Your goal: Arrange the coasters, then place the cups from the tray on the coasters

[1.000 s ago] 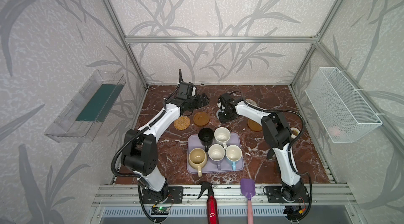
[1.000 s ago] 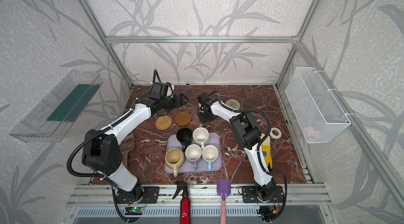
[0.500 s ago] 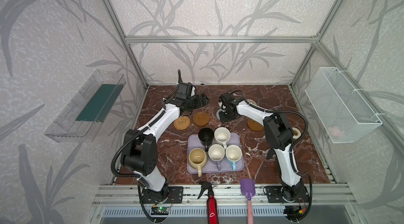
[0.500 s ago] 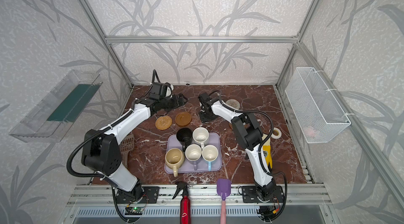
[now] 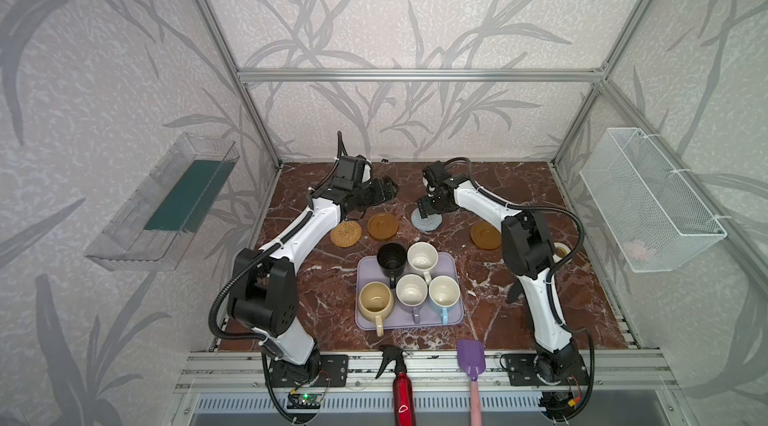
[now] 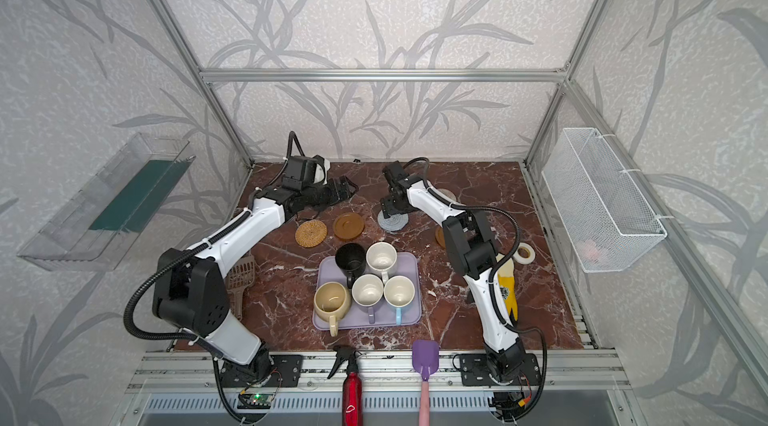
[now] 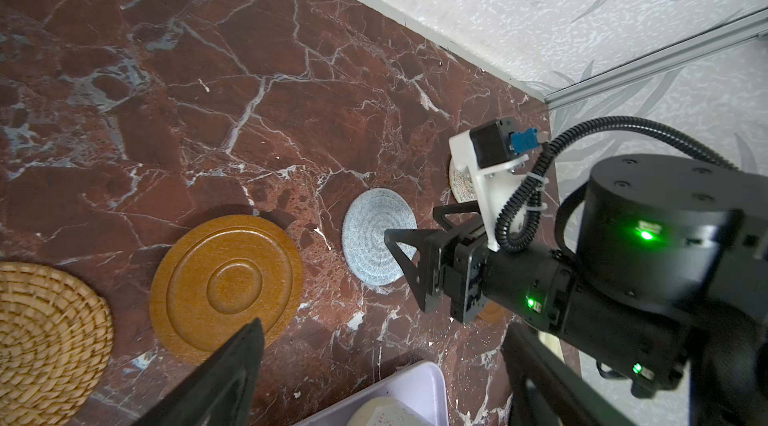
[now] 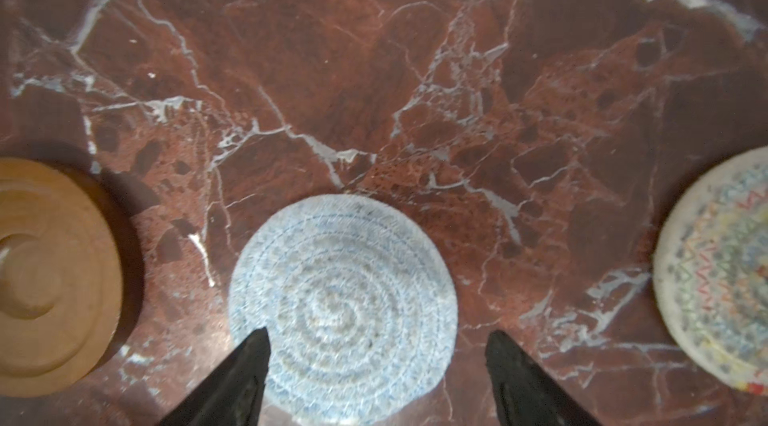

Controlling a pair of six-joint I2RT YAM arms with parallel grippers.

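Note:
Four coasters show in a row behind the tray (image 5: 452,262): golden rattan (image 5: 345,233), amber (image 5: 382,226), grey-blue (image 5: 427,221) and a second amber one (image 5: 485,235). The cream spiral coaster (image 6: 448,194) lies further back, partly behind the right arm. Five cups stand on the tray: black (image 5: 390,257), speckled white (image 5: 422,255), cream-yellow (image 5: 375,299), lavender (image 5: 411,290), light blue (image 5: 444,291). My right gripper (image 8: 378,336) is open just above the grey-blue coaster (image 8: 343,299), which lies flat on the table. My left gripper (image 7: 384,334) is open and empty behind the amber coaster (image 7: 226,282).
A white tape roll (image 6: 523,253) and a yellow object (image 6: 507,282) lie right of the right arm. A brown scoop (image 6: 241,274) sits by the left arm's base. A red spray bottle (image 5: 402,382) and purple spatula (image 5: 471,355) rest at the front rail.
My right gripper has opened and let go of the grey-blue coaster, which now lies on the table. The left arm has stayed put.

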